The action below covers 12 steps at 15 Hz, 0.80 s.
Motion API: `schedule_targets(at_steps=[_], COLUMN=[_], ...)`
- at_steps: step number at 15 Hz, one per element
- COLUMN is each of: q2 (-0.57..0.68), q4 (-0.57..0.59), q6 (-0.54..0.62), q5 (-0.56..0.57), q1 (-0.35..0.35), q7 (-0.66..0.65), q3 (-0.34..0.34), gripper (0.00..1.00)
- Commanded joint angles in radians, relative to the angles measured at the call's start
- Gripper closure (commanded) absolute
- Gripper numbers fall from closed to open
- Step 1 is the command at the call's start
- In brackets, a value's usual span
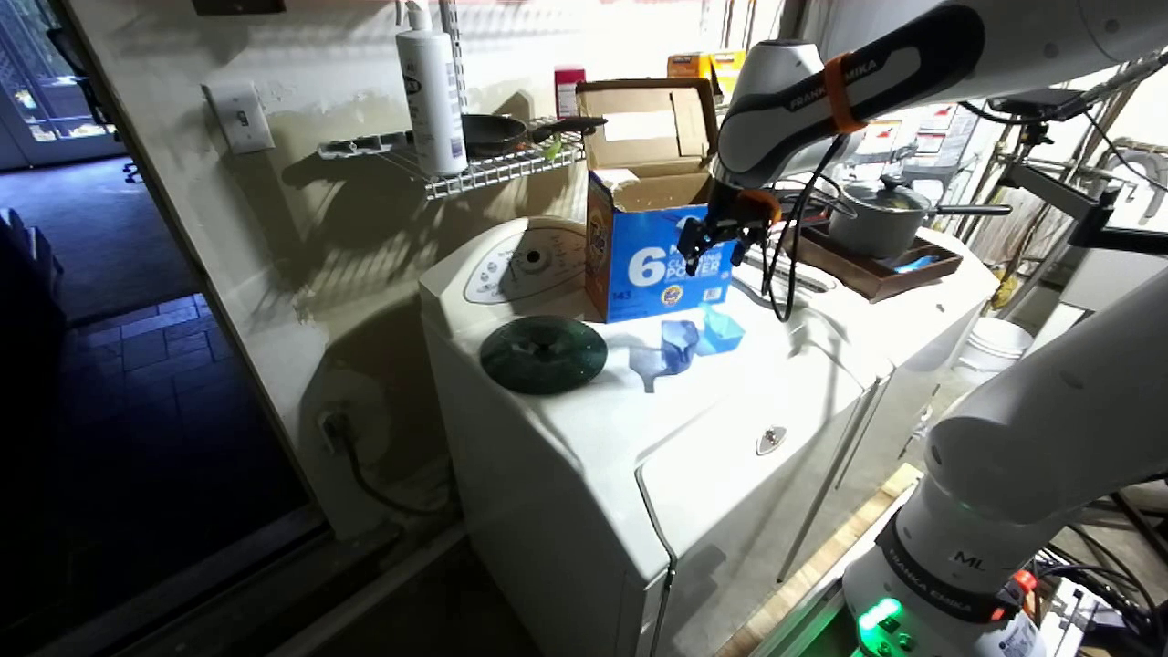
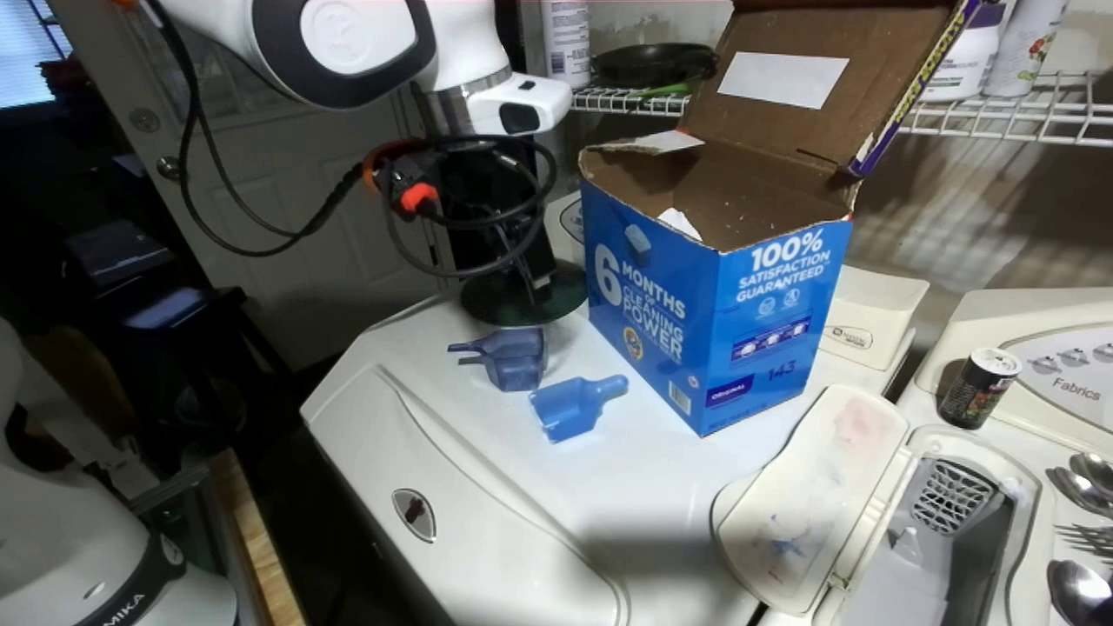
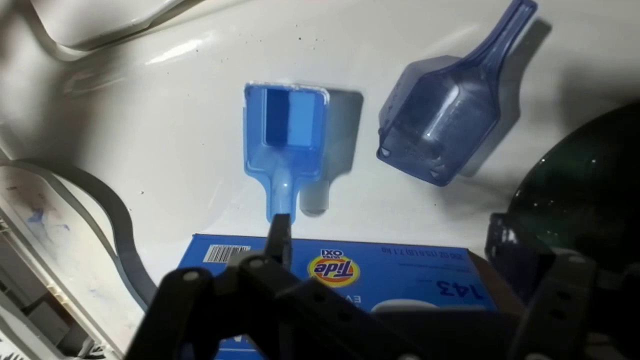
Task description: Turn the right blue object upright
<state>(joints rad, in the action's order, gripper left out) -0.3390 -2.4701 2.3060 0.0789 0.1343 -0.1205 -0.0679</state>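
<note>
The right blue object (image 1: 721, 330) is a small bright-blue cup-like piece with a short handle, lying on the white machine top. It is the right one of two in both exterior views (image 2: 574, 407). In the wrist view (image 3: 285, 120) its hollow faces the camera and its handle points to the box. The darker blue piece (image 3: 445, 117) lies beside it with closed faces showing; it also shows in both exterior views (image 1: 678, 347) (image 2: 515, 358). My gripper (image 3: 392, 237) is open and empty, above the machine top; one fingertip overlaps the bright handle's end in the wrist view (image 1: 716, 254).
The large blue box (image 2: 661, 322) with its lid raised stands right behind the pieces. A dark-green disc (image 1: 543, 356) lies on the machine top's far side. A white lidded container (image 2: 817, 504), a can (image 2: 978, 387) and a brown tray with a pot (image 1: 881, 219) stand farther along.
</note>
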Motion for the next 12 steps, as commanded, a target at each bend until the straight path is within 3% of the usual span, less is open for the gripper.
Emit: schedule_targets(at_steps=[1,4,5,12], q2=[-0.096,-0.143,-0.087,-0.122], q4=[-0.038,-0.052,-0.022,-0.039], q6=[-0.019,-0.032,-0.01,-0.019], q5=[-0.05,-0.061,-0.042,-0.044], q1=[-0.004,0.008,0.005,0.008], q7=[-0.067,-0.12,-0.078,-0.104], q3=[0.007,0.017,0.007,0.011], gripper=[0.0,0.0,0.0,0.0])
